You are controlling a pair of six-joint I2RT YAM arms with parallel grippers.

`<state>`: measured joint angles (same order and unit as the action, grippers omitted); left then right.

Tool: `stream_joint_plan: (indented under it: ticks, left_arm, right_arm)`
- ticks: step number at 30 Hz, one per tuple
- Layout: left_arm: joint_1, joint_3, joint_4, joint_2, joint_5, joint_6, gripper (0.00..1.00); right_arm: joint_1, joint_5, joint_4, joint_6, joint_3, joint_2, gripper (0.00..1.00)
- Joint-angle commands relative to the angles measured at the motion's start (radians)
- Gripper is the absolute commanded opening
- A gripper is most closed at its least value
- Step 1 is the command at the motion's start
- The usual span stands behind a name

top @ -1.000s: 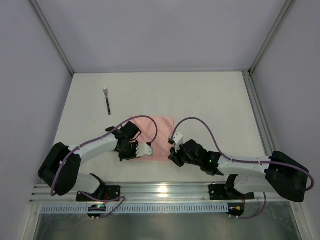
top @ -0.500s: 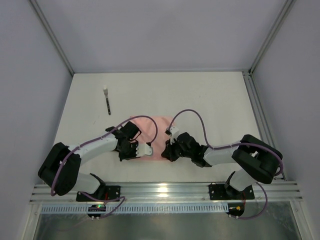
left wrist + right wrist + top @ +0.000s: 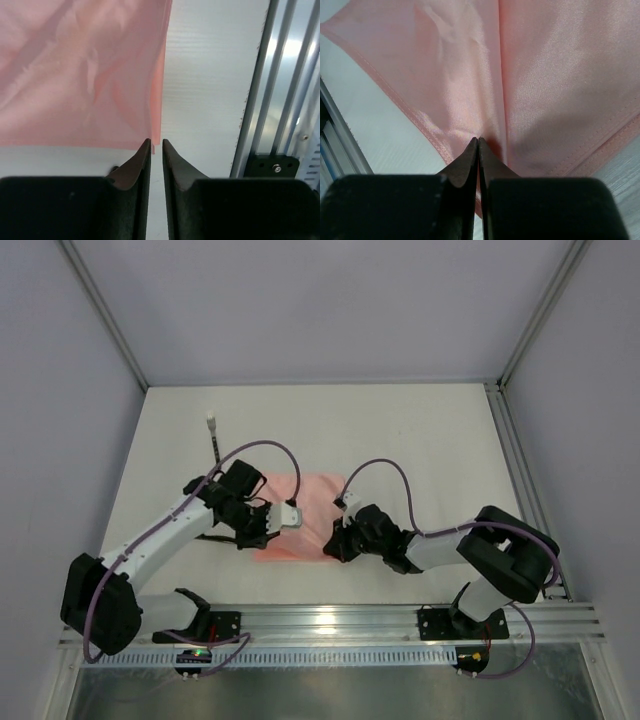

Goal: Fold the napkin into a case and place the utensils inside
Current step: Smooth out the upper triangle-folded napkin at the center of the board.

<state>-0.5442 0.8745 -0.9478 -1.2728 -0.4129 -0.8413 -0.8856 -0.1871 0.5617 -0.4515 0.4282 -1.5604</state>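
The salmon-pink napkin (image 3: 305, 502) lies flat and slightly wrinkled near the table's front. My left gripper (image 3: 265, 533) hovers at its near-left corner. In the left wrist view its jaws (image 3: 155, 142) stand a narrow gap apart, bare table showing between them and the napkin corner (image 3: 85, 75) just past the tips. My right gripper (image 3: 335, 540) sits at the napkin's near-right edge. The right wrist view shows it (image 3: 478, 140) shut, pinching a raised crease of the napkin (image 3: 545, 75). One black utensil (image 3: 215, 445) with a white end lies at the far left.
An aluminium rail (image 3: 330, 622) runs along the near edge, seen also in the left wrist view (image 3: 280, 90). Purple cables (image 3: 385, 468) arc above both arms. Grey walls and frame posts enclose the white table (image 3: 420, 430).
The right gripper slid in onto the napkin's near-right edge and closed on it. The left arm rose and drew back to the left, and its jaws parted slightly.
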Motion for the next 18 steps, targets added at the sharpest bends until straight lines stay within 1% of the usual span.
stream_joint_plan:
  ticks: [1,4,7,8,9,10,11,12,14,18]
  left_arm:
    - [0.052,0.081,-0.097,0.056,-0.251,0.001,0.17]
    - [0.099,0.132,-0.144,0.009,-0.306,-0.033,0.19]
    - [0.139,0.170,-0.152,-0.078,-0.317,-0.051,0.20]
    - [0.145,0.178,-0.085,-0.101,-0.288,-0.033,0.22]
    - [0.147,0.184,-0.019,-0.143,-0.256,0.081,0.23]
    - [0.147,0.182,0.060,-0.161,-0.221,0.149,0.23]
    - [0.147,0.176,0.219,-0.177,-0.129,0.210,0.22]
    - [0.147,0.172,0.289,-0.192,-0.092,0.302,0.20]
    - [0.145,0.181,0.403,-0.255,0.009,0.361,0.16]
    - [0.147,0.241,0.478,-0.361,0.109,0.404,0.12]
  right_arm:
    - [-0.001,0.005,0.000,-0.003,0.009,-0.030,0.04]
    - [-0.001,-0.002,0.003,-0.004,0.017,-0.041,0.04]
    - [-0.001,0.001,0.001,-0.001,0.021,-0.043,0.04]
    - [0.000,0.002,0.000,-0.001,0.021,-0.043,0.04]
    - [-0.001,0.003,0.003,-0.001,0.021,-0.043,0.04]
    - [-0.001,0.002,0.004,-0.001,0.023,-0.044,0.04]
    - [0.000,-0.002,0.007,-0.001,0.023,-0.044,0.04]
    - [0.000,-0.002,0.009,-0.001,0.024,-0.044,0.04]
    - [-0.001,-0.002,0.009,-0.001,0.026,-0.044,0.04]
    - [-0.001,-0.006,0.017,-0.003,0.024,-0.046,0.04]
